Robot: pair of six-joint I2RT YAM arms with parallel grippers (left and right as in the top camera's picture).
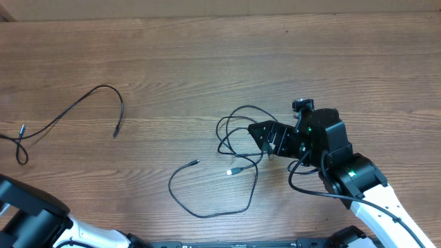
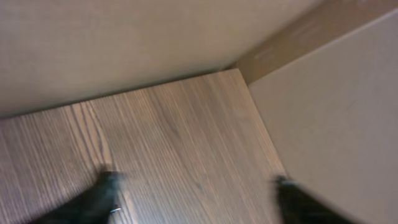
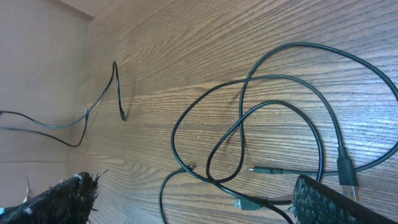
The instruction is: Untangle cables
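right gripper spread wide at the tangled cables, left gripper spread too, empty. 1 loose cable lies well apart.

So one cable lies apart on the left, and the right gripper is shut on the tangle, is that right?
Not quite. The right gripper is open, not shut, and holds nothing; the right wrist view shows its fingers spread wide at the tangle. One cable does lie apart on the left.
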